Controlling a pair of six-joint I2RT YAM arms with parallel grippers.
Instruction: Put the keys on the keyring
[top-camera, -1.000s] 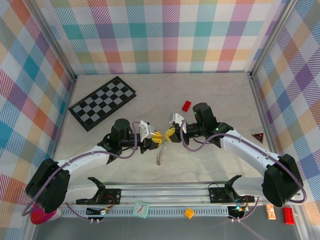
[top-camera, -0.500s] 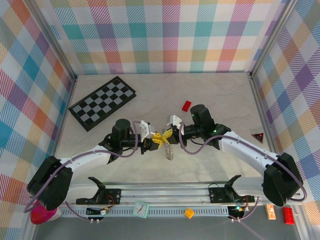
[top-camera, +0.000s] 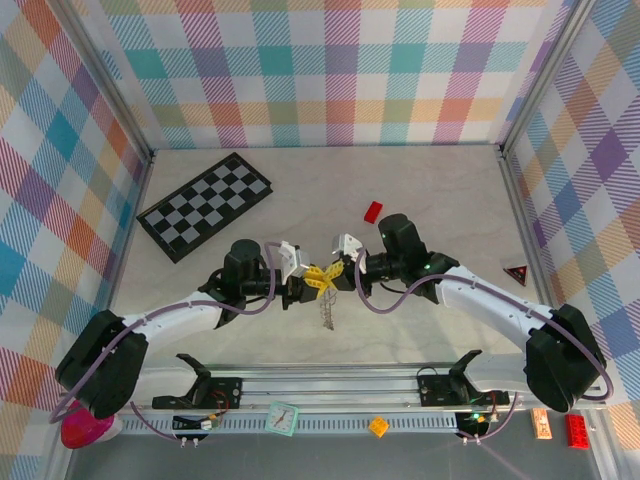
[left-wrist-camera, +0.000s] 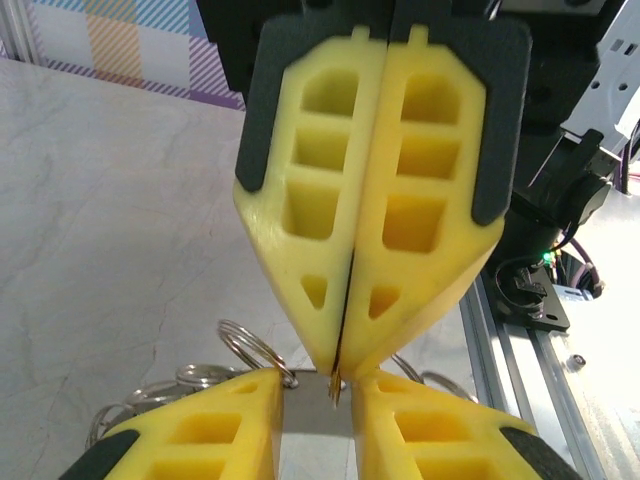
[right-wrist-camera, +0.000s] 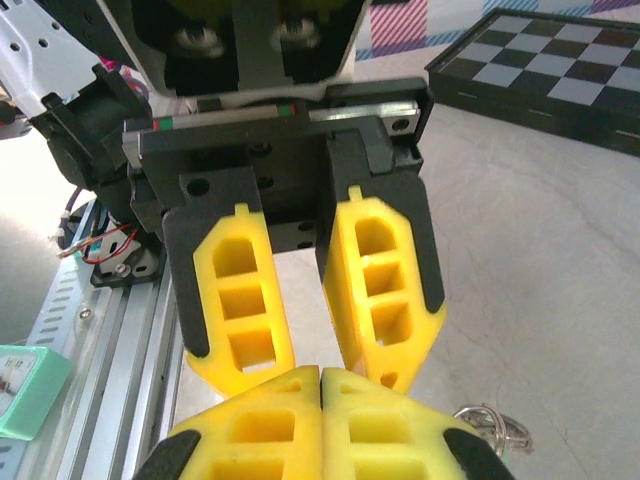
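Observation:
Over the table's middle my two grippers meet tip to tip. The left gripper (top-camera: 312, 279) (left-wrist-camera: 318, 388) is part open around a flat grey metal piece (left-wrist-camera: 316, 410) whose corner hole carries a wire ring (left-wrist-camera: 250, 345) of the keyring. From there the keyring (top-camera: 327, 312) dangles toward the table. My right gripper (top-camera: 337, 270) (right-wrist-camera: 320, 372) is shut. A thin brassy sliver (left-wrist-camera: 335, 388), probably a key seen edge-on, pokes from its tips against the grey piece. No key's coloured head is visible. In the right wrist view the left fingers (right-wrist-camera: 240, 300) stand apart just beyond my shut tips.
A black-and-grey chequerboard (top-camera: 205, 205) lies at the back left and a small red block (top-camera: 373, 211) behind the right gripper. A red triangle (top-camera: 516, 273) sits by the right wall. The metal rail (top-camera: 320, 385), a teal clock (top-camera: 283, 418) and an orange piece (top-camera: 378, 426) line the near edge.
The hanging keyring swung right, then back toward the middle. The right gripper edged slightly left, still tip to tip with the other; neither grip changed.

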